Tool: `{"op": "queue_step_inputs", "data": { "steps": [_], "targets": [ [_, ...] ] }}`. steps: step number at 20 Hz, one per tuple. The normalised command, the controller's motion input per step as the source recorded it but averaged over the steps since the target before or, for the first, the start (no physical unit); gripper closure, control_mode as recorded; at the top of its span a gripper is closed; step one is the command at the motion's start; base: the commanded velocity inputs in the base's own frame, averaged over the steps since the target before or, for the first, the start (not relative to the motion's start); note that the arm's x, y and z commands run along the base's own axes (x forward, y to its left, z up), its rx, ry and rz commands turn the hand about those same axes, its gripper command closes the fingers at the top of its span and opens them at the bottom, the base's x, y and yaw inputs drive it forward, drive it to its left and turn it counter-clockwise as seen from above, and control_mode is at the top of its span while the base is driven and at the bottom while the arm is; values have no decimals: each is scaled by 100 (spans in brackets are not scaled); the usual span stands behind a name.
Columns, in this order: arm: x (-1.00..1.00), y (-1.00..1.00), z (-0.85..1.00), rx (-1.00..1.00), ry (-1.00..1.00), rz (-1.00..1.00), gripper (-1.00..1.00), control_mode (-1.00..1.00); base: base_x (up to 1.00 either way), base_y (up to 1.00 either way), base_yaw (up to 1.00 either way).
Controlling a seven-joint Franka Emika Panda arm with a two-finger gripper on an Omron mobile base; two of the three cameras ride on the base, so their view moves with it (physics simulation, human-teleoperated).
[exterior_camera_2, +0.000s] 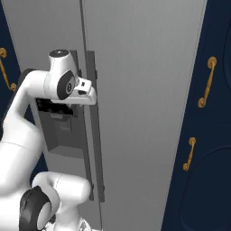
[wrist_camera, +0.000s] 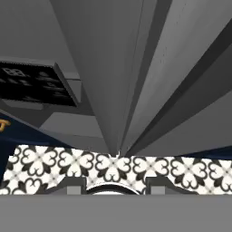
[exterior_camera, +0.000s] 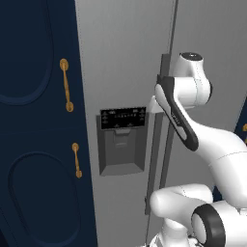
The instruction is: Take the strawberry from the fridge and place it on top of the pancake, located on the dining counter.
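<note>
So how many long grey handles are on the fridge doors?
2: both run vertically by the centre seam, the left door's handle beside the dispenser panel, the right door's handle alongside.

Navy cabinets (exterior_camera: pixel 34 144) with gold handles (exterior_camera: pixel 66 85) are flanking both sides, and a black-and-white patterned tile floor (wrist_camera: pixel 113 167) is spreading out far below the pincer.

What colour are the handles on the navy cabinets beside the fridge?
Gold. The cabinet handles show best in the left base view, left of the grey fridge.
</note>
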Motion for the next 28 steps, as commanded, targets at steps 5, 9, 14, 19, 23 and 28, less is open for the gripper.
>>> {"op": "queue_step_inputs", "data": {
  "steps": [5, 9, 14, 19, 23, 28],
  "targets": [
    [-35, 0, 1, 0, -8, 0, -100, -100, 0, 0, 0],
    [-66, 0, 11, 0, -27, -2, -100, -100, 0, 0, 0],
    [-74, -7, 10, 2, -23, -12, -100, -100, 0, 0, 0],
    [-57, -1, 0, 7, 1, -7, -100, -100, 0, 0, 0],
    [-46, 0, 0, 0, 0, 0, -100, -100, 0, 0, 0],
    [-38, -1, 0, 1, 0, -1, -100, -100, 0, 0, 0]
  ]
}}
